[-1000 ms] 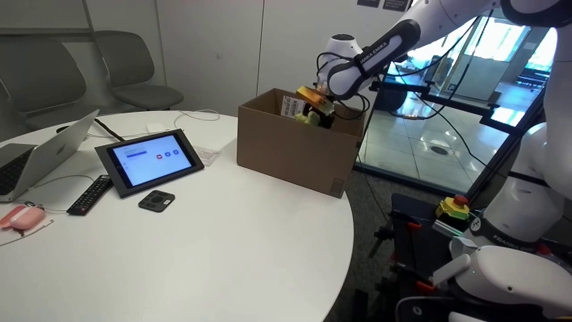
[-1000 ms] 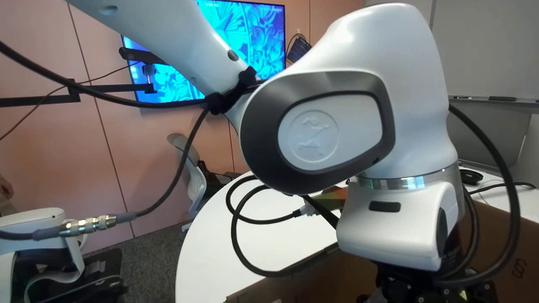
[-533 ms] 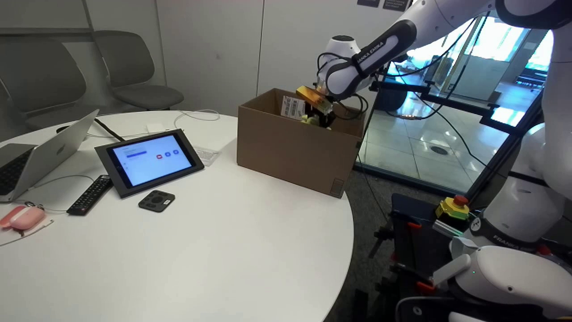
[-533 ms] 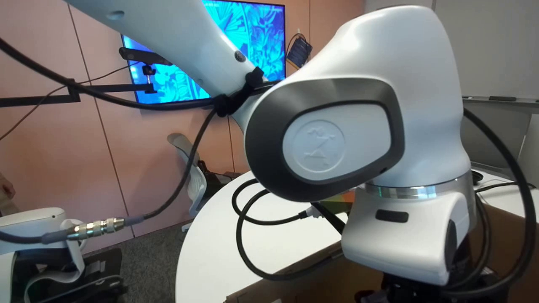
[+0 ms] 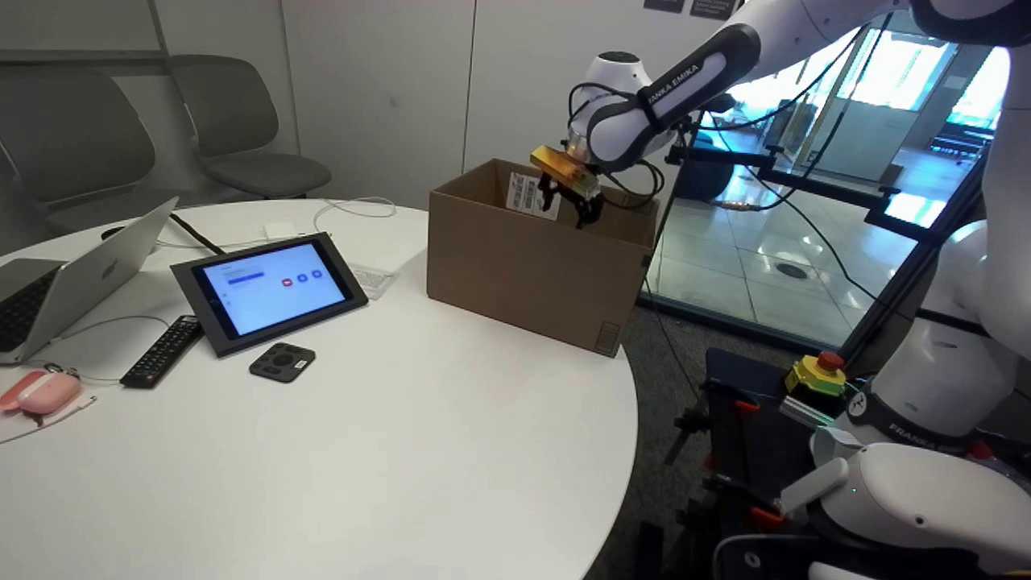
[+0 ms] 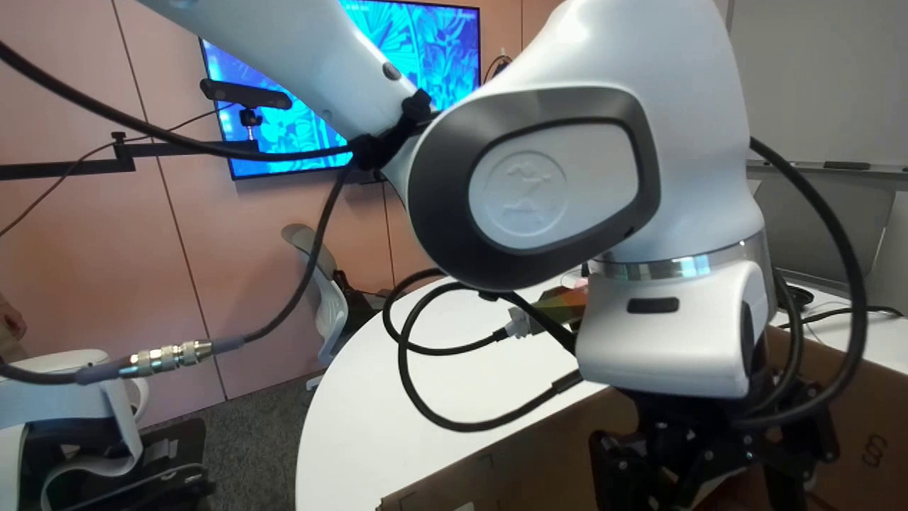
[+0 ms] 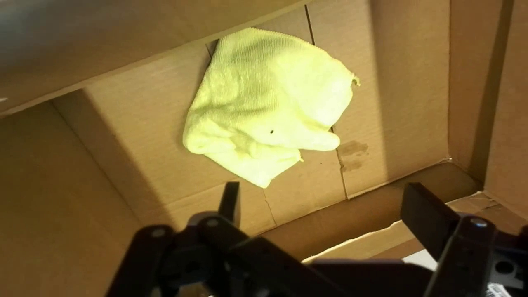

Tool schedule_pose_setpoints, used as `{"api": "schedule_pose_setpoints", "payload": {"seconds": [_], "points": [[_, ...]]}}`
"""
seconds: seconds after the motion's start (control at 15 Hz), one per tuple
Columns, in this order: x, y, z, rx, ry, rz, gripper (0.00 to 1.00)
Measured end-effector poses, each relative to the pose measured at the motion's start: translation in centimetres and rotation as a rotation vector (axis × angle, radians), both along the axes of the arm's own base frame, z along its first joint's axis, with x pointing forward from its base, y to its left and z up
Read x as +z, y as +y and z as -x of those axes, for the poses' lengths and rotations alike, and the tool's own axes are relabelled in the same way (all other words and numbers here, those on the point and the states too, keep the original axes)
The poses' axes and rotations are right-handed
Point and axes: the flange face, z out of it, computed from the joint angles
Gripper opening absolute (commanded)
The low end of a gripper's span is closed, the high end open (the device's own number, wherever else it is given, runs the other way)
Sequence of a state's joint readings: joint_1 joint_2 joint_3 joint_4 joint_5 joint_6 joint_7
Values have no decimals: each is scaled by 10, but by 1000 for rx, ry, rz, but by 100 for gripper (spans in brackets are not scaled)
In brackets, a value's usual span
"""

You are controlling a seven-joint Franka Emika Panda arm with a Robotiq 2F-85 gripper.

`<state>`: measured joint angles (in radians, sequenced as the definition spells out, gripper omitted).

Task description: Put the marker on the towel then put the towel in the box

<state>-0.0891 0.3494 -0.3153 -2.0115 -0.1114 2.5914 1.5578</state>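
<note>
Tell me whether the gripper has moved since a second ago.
Yes, upward: in both exterior views the gripper sits somewhat higher against the box than it did then.

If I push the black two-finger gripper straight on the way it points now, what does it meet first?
Most likely the crumpled yellow-green knit towel on the floor of the brown cardboard box; depth is unclear, so the gripper might land beside it.

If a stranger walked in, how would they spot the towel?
Start with the big cardboard box at the edge of the white table. Inside, below the open black claw, lies the towel: crumpled yellow cloth, unlike the plain brown box bottom around it.
</note>
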Motion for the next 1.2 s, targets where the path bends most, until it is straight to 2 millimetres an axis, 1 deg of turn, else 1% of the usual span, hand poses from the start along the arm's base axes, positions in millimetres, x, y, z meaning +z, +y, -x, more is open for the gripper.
{"api": "schedule_pose_setpoints", "payload": {"seconds": [0.13, 0.27, 0.4, 0.53, 0.73, 0.87, 1.07, 1.2], "points": [[17, 16, -3, 79, -5, 29, 100], [39, 39, -5, 181, -10, 78, 100], [65, 68, -4, 284, -15, 119, 100], [92, 102, 0, 391, -16, 147, 100], [129, 154, 14, 556, -10, 162, 100], [151, 186, 27, 670, -8, 172, 100], [176, 223, 50, 835, 2, 143, 100], [187, 240, 67, 939, 22, 105, 100]]}}
